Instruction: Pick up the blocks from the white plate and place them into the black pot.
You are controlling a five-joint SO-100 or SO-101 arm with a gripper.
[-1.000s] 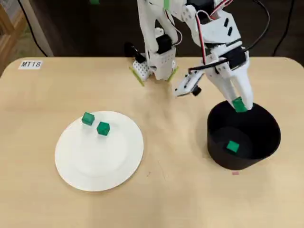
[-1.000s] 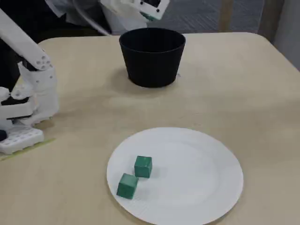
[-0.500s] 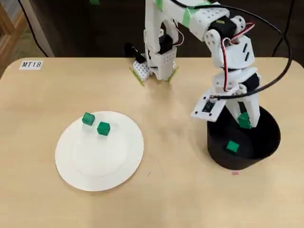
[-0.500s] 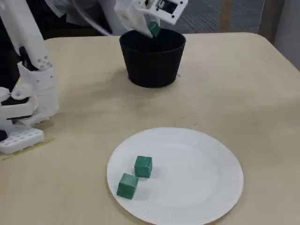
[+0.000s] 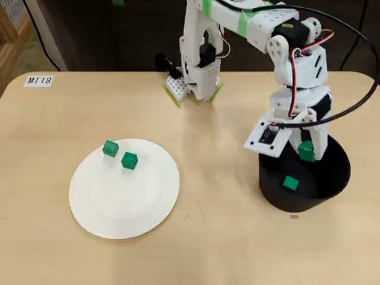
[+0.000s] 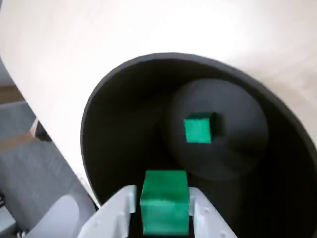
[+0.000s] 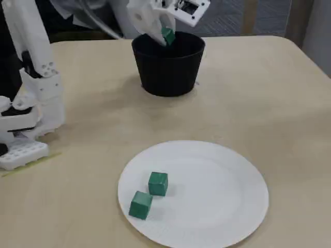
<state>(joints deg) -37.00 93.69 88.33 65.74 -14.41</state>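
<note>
Hovering over pot [image 5: 332, 181] rim | gripper [image 6: 165, 210] pinching a cube [image 6: 165, 207] | one cube [image 6: 198, 128] inside | two cubes [image 7: 149, 195] on plate [image 7: 222, 196]

You had bright, even indoor light with only faint, soft shadows on the table [image 5: 237, 237]. Your wrist view was soft, the held block [image 6: 164, 201] blurred up close, the pot's [image 6: 124, 124] interior dark.

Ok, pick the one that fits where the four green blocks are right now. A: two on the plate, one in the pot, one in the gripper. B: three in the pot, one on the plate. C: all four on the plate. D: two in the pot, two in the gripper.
A: two blocks lie on the white plate, one sits on the black pot's floor, and the gripper holds one over it.
</note>
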